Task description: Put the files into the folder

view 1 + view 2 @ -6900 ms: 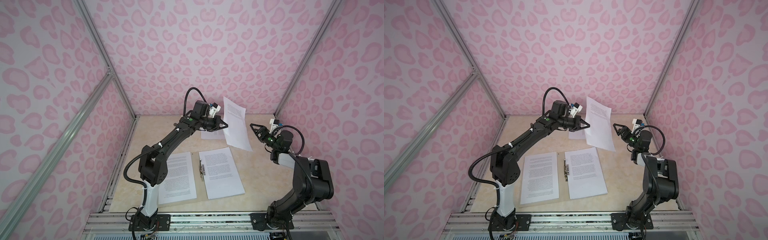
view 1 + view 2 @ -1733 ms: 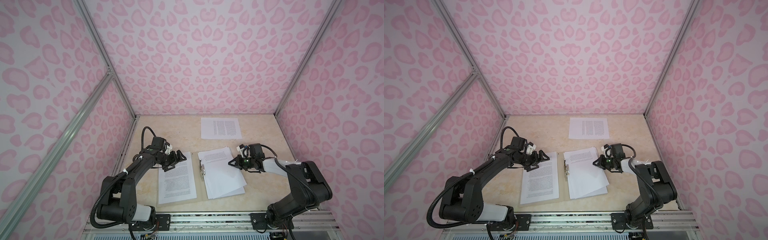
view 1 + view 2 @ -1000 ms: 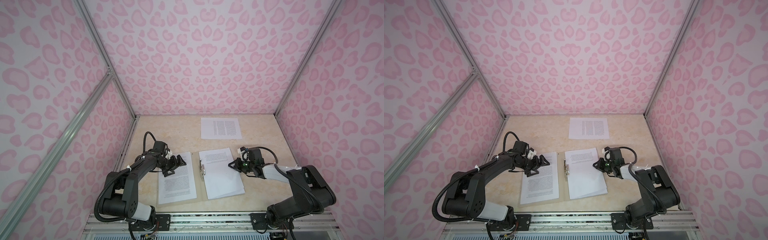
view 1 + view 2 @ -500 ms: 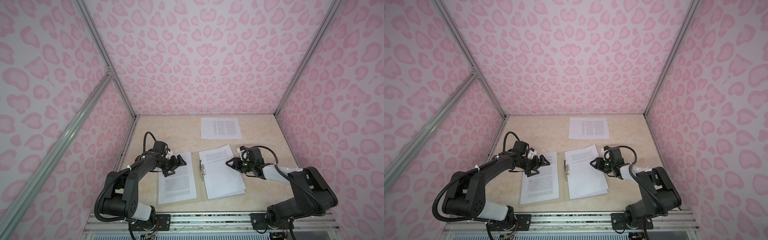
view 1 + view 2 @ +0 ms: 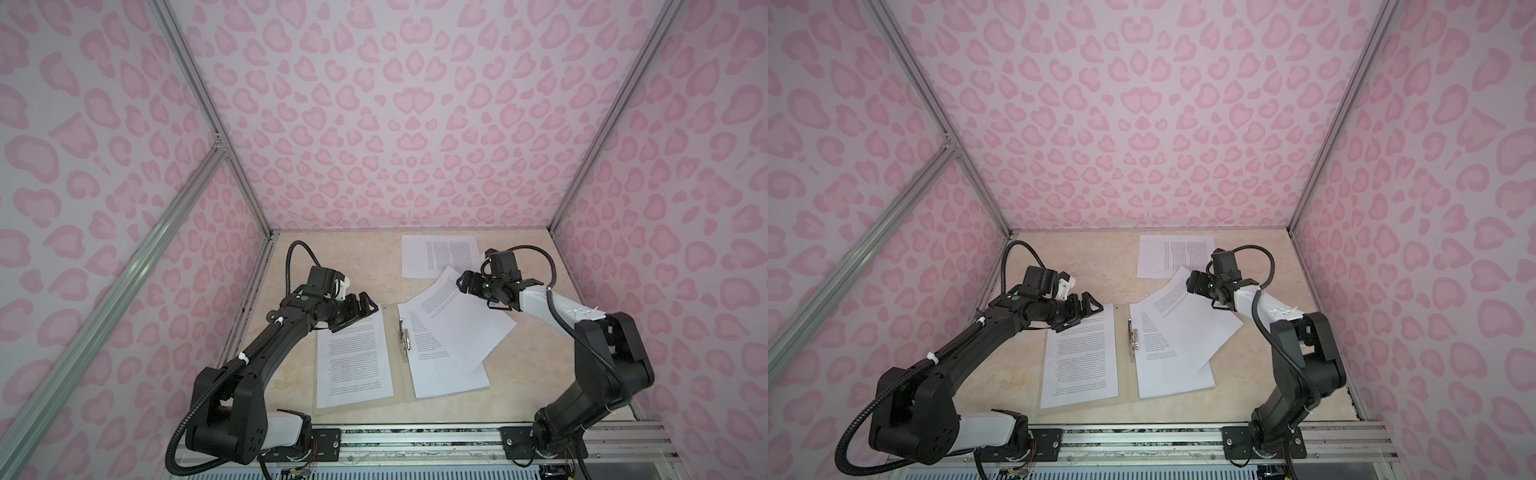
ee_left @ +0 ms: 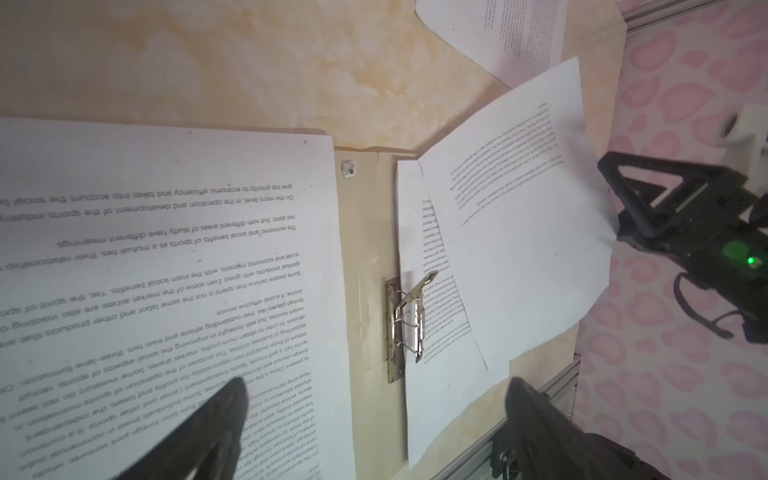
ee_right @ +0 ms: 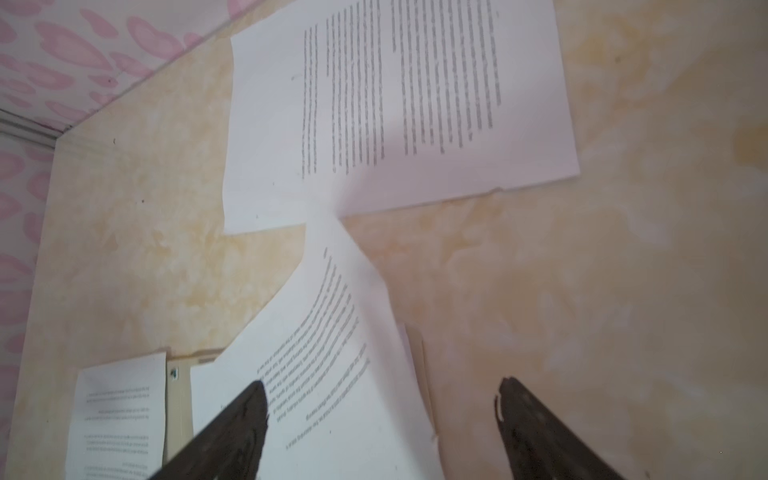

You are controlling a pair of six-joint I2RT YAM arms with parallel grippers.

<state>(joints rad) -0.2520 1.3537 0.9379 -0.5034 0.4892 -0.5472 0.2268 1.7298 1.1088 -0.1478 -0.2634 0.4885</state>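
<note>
Jaws on the right arm (image 5: 536,301) gape wide and empty at the edge of a skewed sheet (image 5: 457,324), which lies crooked across the stack (image 5: 440,378) in the open folder (image 5: 401,376), overhanging its edge. Those on the left arm (image 5: 291,328) are spread too, empty, over the left page (image 5: 353,361). Drop looks made; next, square that sheet, then fetch the last sheet (image 5: 436,253) at the table's (image 5: 332,266) back.

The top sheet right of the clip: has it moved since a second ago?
Yes. The top sheet turned askew; its far corner now reaches the back sheet.
</note>
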